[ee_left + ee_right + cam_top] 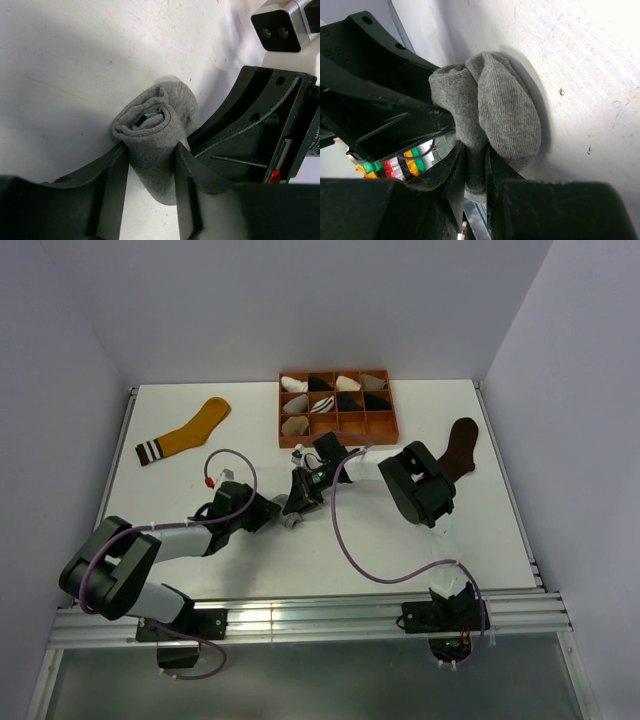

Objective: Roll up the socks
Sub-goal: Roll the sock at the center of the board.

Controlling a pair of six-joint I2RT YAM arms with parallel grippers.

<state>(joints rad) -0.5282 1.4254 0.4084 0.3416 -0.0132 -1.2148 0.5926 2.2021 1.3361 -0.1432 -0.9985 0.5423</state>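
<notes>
The grey sock (155, 125) is wound into a tight roll that lies on the white table between the two arms; in the top view only a bit of the grey sock (293, 522) shows. My left gripper (150, 155) grips the roll across its width, one finger pressed on each side. My right gripper (475, 155) is shut on a fold of the same grey sock (505, 110), pinching it from the opposite side. The mustard-yellow sock (190, 430) lies flat at the far left. The dark brown sock (462, 448) lies flat at the far right.
An orange compartment tray (283, 412) holding small white, black and beige sock bundles stands at the back centre. The two gripper bodies sit almost against each other at mid-table. Purple cables loop over the table beside both arms.
</notes>
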